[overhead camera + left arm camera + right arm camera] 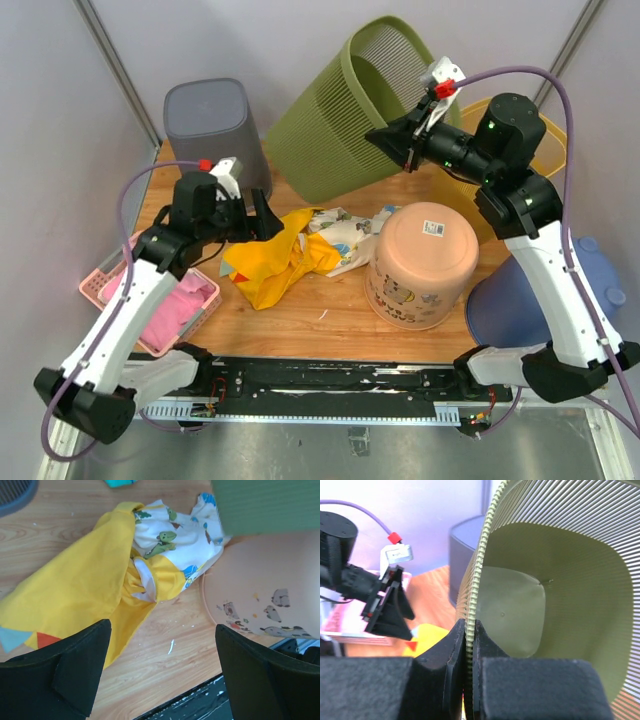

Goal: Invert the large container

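Note:
The large container is an olive-green slatted basket at the back of the table, tipped over with its mouth facing up and right. My right gripper is shut on its rim; in the right wrist view the ribbed rim runs between the two black pads, and the basket's hollow inside fills the right side. My left gripper is open and holds nothing. It hovers over bare wood beside a yellow cloth.
A grey bin stands at the back left. A peach bucket sits upside down at centre right, beside a blue tub and a yellow container. A pink basket is at the left edge. A dinosaur-print cloth lies mid-table.

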{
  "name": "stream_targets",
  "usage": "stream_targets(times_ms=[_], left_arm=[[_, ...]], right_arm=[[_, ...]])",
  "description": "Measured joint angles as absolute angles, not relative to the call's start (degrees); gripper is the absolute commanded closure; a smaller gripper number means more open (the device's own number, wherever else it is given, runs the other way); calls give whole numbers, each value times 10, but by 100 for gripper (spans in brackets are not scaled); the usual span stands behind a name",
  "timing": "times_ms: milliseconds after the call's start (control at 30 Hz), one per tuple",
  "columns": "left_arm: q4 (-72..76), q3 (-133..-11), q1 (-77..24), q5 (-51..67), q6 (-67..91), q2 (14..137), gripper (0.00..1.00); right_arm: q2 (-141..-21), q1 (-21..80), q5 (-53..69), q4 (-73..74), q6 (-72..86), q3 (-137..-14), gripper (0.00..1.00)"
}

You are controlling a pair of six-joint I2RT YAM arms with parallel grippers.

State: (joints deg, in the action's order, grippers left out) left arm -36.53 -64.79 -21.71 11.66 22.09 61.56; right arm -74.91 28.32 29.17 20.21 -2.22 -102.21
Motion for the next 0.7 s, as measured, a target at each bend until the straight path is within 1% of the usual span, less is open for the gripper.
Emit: stream_targets(times_ms=[133, 333, 500, 567, 600, 700], left_arm=[[-394, -666, -215, 84, 251, 554, 10], [-411, -739, -206, 60, 291, 507, 10], [-414, -748, -204, 70, 312, 482, 10], [-420, -755, -204, 76, 314, 479, 3], [-427, -765, -204, 77, 314, 479, 1], [-457, -813, -204, 63, 311, 487, 1]], right_arm=[[-732, 268, 376, 156, 74, -1001, 100], [-741, 235, 491, 30, 264, -956, 100], [-773, 216, 530, -106, 420, -919, 100], [-792, 212, 538, -174, 487, -898, 100], [-802, 212, 539, -201, 516, -889, 100], [-828, 211, 538, -265, 592, -867, 99]])
